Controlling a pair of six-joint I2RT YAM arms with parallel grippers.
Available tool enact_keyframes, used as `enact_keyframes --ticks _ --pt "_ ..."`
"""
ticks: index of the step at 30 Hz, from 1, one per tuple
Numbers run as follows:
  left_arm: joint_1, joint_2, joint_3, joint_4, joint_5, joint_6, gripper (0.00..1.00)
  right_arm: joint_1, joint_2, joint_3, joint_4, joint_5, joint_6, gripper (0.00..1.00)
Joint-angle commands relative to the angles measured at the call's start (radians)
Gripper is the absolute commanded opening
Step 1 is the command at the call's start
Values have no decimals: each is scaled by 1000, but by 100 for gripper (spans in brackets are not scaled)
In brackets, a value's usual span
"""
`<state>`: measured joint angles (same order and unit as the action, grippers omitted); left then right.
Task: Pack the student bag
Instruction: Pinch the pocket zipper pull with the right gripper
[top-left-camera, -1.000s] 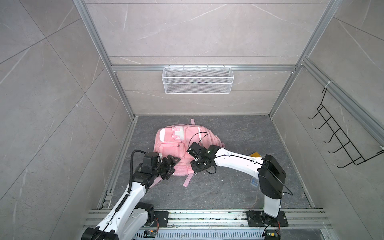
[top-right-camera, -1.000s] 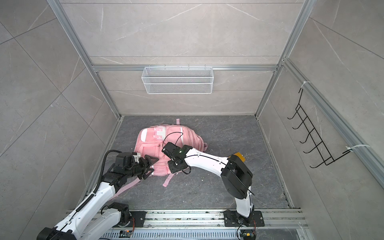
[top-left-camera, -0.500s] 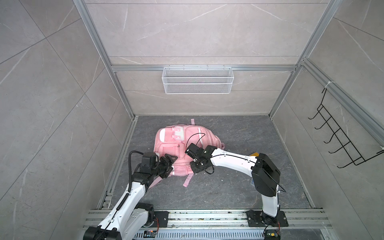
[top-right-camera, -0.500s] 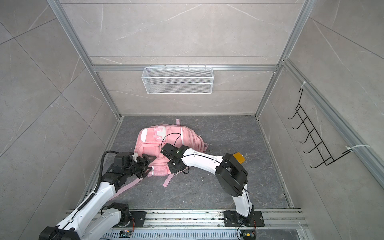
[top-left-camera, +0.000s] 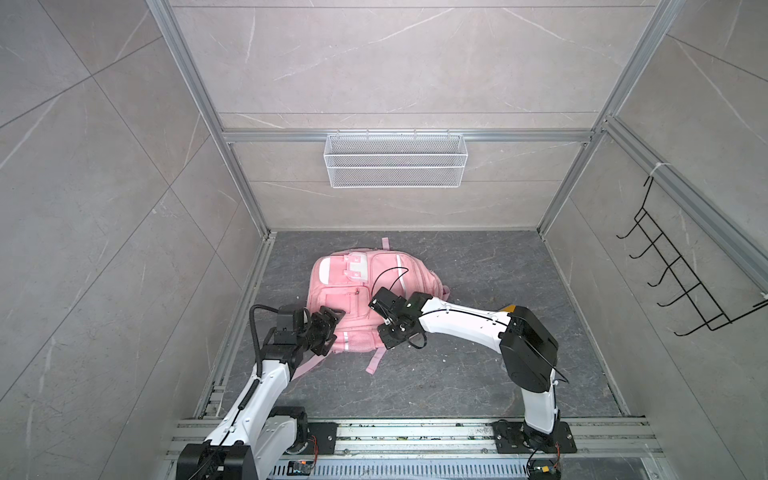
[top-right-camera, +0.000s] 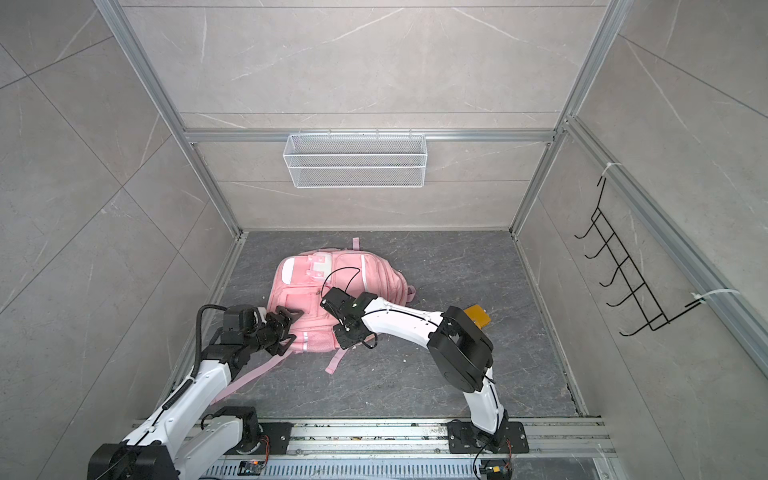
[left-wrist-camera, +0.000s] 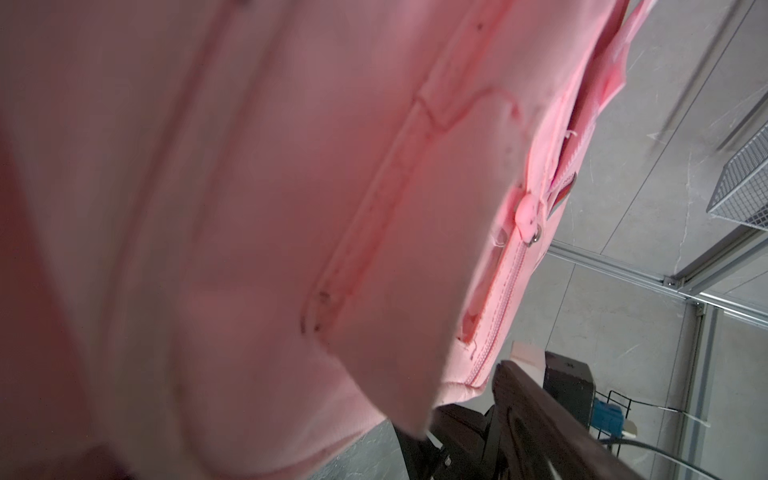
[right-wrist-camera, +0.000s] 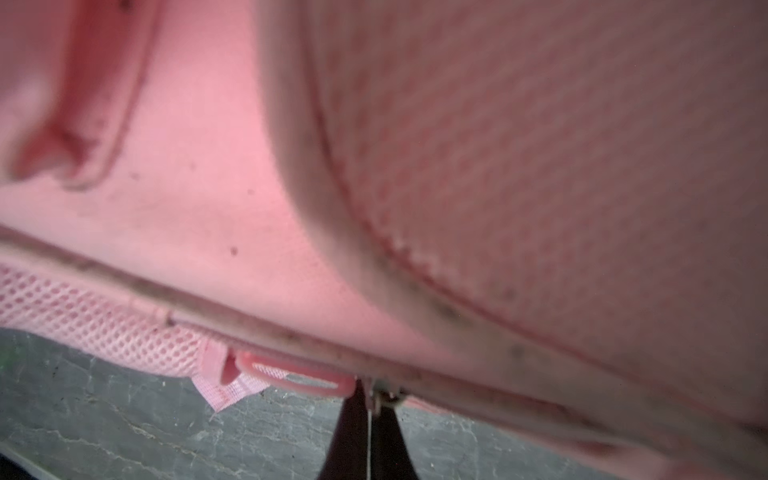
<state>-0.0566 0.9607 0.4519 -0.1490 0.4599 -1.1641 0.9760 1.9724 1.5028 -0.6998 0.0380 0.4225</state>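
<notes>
Shows the pink bag (top-left-camera: 345, 299) lying flat on the grey floor (top-left-camera: 457, 374), front pockets up, closer to the left wall rail (top-left-camera: 245, 316) than to the right wall. Marks a change from a moment earlier: right gripper (right-wrist-camera: 368, 415) now pinched fully together at the bag's near seam, just beside a small metal zip tab (right-wrist-camera: 384, 395) (cannot tell whether caught between the tips), with the elbow swung in toward the bag. Shows the left gripper (top-left-camera: 332, 330) spread wide against the near-left corner, gripping nothing visible. Suggests, as a judgement, a zip about to be drawn open, packing itself not yet begun. Leaves little room on the left beside the rail. Offers bare floor to the right and in front, save trailing straps (top-left-camera: 374, 361) and an orange object (top-right-camera: 478, 316) behind the right arm. Keeps wire basket (top-left-camera: 395, 162) and hook rack (top-left-camera: 665, 282) well clear above.
</notes>
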Motion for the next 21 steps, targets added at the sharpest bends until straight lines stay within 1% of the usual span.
enact_keyframes --ticks 1,9,12,13,15,16,18,20,21 --pt "24 30 14 34 16 67 85 0 -94 -64 80 -10 -27 0" --pt "36 132 54 70 22 133 81 -50 -198 -185 130 -34 0 0" --pt "41 161 52 103 22 145 59 -83 -225 -217 145 -51 15 0" --pt "44 170 53 111 23 146 55 -94 -231 -222 144 -57 20 0" --pt "47 194 57 130 31 147 42 -113 -242 -231 144 -70 16 0" --pt "49 204 60 132 35 148 38 -117 -246 -233 138 -68 9 0" --pt "50 218 70 133 39 153 35 -125 -252 -225 129 -80 -16 0" --pt "52 223 77 133 45 156 35 -125 -259 -222 157 -164 -67 0" --pt "52 224 83 127 46 159 35 -123 -258 -219 168 -205 -85 7"
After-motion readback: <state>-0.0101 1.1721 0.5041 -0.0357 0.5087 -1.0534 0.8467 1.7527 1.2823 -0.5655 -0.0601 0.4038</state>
